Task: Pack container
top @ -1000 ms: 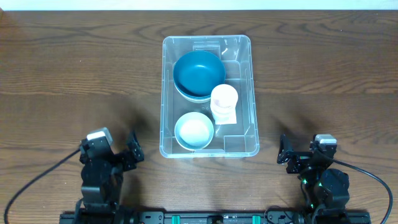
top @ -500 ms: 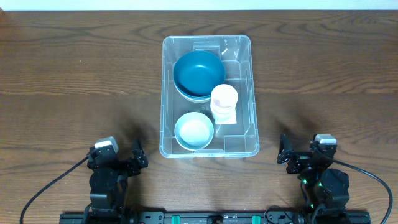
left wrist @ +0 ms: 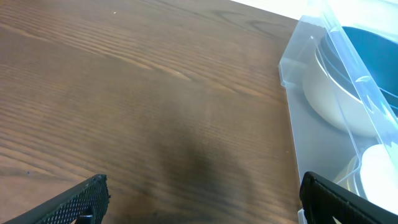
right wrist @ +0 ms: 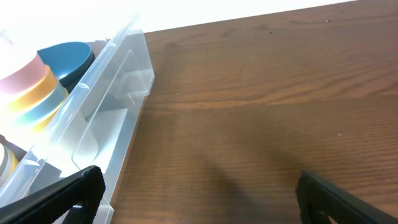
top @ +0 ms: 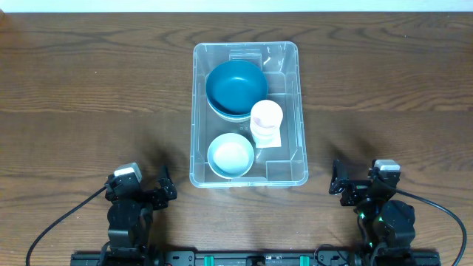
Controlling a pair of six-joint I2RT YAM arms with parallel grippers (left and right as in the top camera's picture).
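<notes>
The clear plastic container (top: 295,111) stands at the table's middle. It holds a dark teal bowl (top: 236,87) at the back, a small light blue bowl (top: 230,155) at the front and a stack of pale cups (top: 266,118) on the right. My left gripper (top: 154,193) is open and empty near the front edge, left of the container (left wrist: 298,124). My right gripper (top: 347,186) is open and empty, right of the container (right wrist: 118,81). The teal bowl (right wrist: 65,59) and the cups (right wrist: 25,87) show in the right wrist view.
Bare brown wooden table (top: 89,89) lies on both sides of the container. The arm bases and cables sit at the front edge.
My left arm has drawn back towards the front edge and a little to the right. The right arm and the container's contents have not moved.
</notes>
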